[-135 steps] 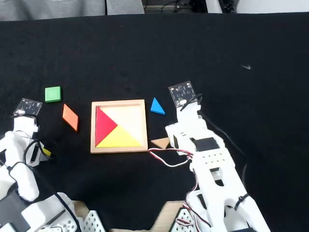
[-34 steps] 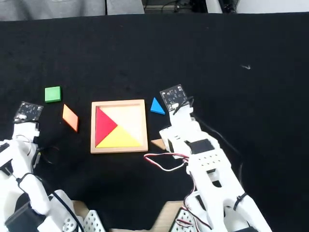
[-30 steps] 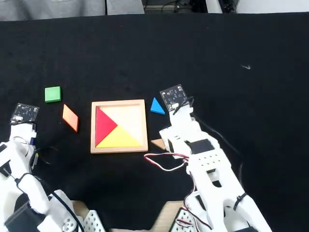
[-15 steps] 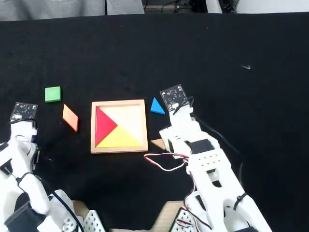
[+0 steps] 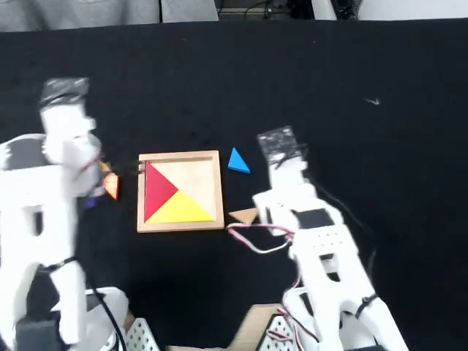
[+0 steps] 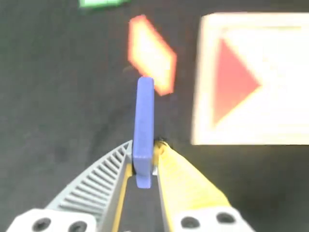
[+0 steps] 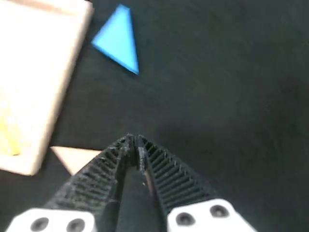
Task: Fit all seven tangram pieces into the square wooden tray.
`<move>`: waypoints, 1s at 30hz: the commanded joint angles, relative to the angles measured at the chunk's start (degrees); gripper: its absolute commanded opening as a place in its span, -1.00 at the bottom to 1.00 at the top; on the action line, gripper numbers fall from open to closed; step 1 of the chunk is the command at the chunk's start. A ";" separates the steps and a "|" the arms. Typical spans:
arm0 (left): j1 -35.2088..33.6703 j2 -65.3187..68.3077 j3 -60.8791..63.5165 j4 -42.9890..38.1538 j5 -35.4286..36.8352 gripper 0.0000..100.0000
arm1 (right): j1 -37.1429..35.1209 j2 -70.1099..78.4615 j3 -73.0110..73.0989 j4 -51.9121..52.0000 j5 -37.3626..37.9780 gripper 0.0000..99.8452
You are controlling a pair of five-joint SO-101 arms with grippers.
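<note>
From above, the square wooden tray (image 5: 180,155) lies on the black table (image 5: 380,161). A red triangle (image 5: 159,191) and a yellow triangle (image 5: 183,211) lie flat inside it, meeting along a slanted edge, and the other half is bare wood. The left arm (image 5: 51,175) (blurred) stands beside the tray. An orange parallelogram (image 5: 111,186) peeks out between that arm and the tray. The right arm (image 5: 300,212) is on the tray's other side. A light blue triangle (image 5: 237,161) lies near the tray's far corner there. A tan triangle (image 5: 243,215) lies by the near corner, just beside the arm.

In the left wrist view, the left jaws are clamped on a dark blue piece (image 6: 144,121). It is held on edge and sticks straight out from between them. Its tip lines up with the orange parallelogram (image 6: 152,54), which lies flat on the table, apart from the tray (image 6: 198,82). The red triangle (image 6: 231,79) sits in the tray. A green piece (image 6: 99,2) lies beyond the parallelogram, cut off by the frame.

In the right wrist view, the right jaws are pressed together with nothing between them, over bare table. The light blue triangle (image 7: 118,41) lies ahead, well apart from the tips. The tan triangle (image 7: 75,157) lies just beside one jaw (partly hidden by it), next to the tray's corner (image 7: 48,87).
</note>
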 commanded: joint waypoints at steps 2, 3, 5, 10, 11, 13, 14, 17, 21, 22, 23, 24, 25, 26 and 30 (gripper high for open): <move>20.70 9.76 -10.33 -4.13 16.35 -0.94 | 7.38 -2.15 -5.05 1.14 0.26 -0.98; 22.29 12.84 -11.82 -5.45 18.90 -0.94 | 8.00 -2.07 -5.23 1.14 0.26 -0.98; 24.75 19.16 -15.25 -7.91 22.51 -0.94 | 8.26 -1.98 -5.23 1.14 0.26 -0.98; 26.51 32.97 -21.67 -9.05 32.09 -0.94 | 8.00 -1.80 -5.23 1.05 0.26 -0.98; 26.51 34.99 -22.46 -9.23 33.85 -0.94 | 8.00 -1.80 -5.23 1.05 0.26 -0.98; 26.77 37.98 -23.43 -10.55 37.01 -0.94 | 8.00 -1.80 -5.32 0.97 0.26 -0.98; 26.86 39.21 -23.69 -11.60 38.24 -0.94 | 8.00 -1.80 -5.05 0.18 0.26 -0.98; 27.30 42.02 -23.87 -16.18 39.74 -0.94 | 8.00 -1.80 -4.88 -0.97 0.26 -0.98; 27.74 45.45 -23.43 -20.57 39.91 -0.94 | 7.91 -1.80 -4.88 -0.97 0.26 -0.98; 27.74 46.59 -23.69 -21.27 40.26 -0.94 | 7.91 -1.80 -4.88 -0.97 0.26 -0.98; 27.74 47.82 -23.96 -21.80 41.14 -0.94 | 7.91 -1.80 -4.88 -0.97 0.26 -0.98; 27.65 48.97 -24.13 -22.77 41.67 -0.94 | 7.91 -1.80 -4.88 -0.97 0.26 -0.98; 27.65 50.11 -24.66 -23.30 41.76 -0.94 | 7.91 -1.80 -4.88 -0.97 0.26 -0.98; 27.74 51.08 -25.19 -23.47 41.93 -0.94 | 7.91 -1.80 -4.88 -0.97 0.26 -0.98; 28.79 53.19 -26.51 -23.38 42.29 -0.94 | 7.91 -1.80 -4.88 -0.88 0.26 -0.98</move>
